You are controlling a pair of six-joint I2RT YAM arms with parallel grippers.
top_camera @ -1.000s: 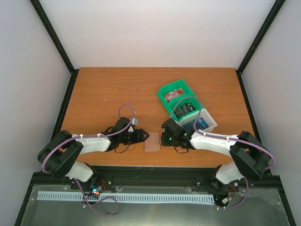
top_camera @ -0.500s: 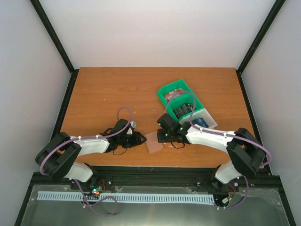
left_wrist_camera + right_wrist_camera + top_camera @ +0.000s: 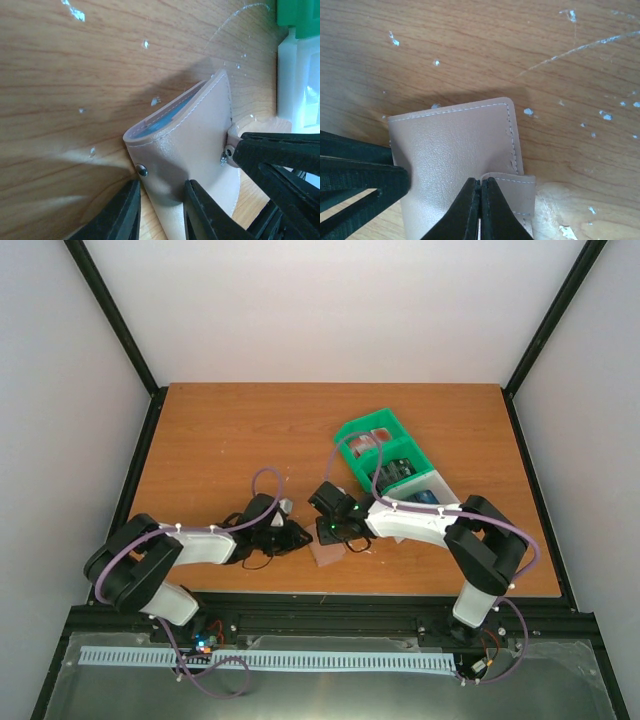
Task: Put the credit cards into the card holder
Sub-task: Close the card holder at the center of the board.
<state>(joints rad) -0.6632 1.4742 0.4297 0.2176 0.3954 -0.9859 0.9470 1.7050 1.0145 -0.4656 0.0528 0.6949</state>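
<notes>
One tan card holder (image 3: pixel 326 553) sits part-open near the table's (image 3: pixel 220 440) front edge, its folded end between the left hand's still-open fingers. Right hand (image 3: pixel 480 182) closed, tips at the snap tab. Green tray (image 3: pixel 352 430) close behind-right, open wood to the left.

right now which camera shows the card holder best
Left wrist: the card holder is close and large, slightly open, with its blue inside and snap visible. Right wrist shows only its tan outside; top external shows just a small, partly covered patch.
</notes>
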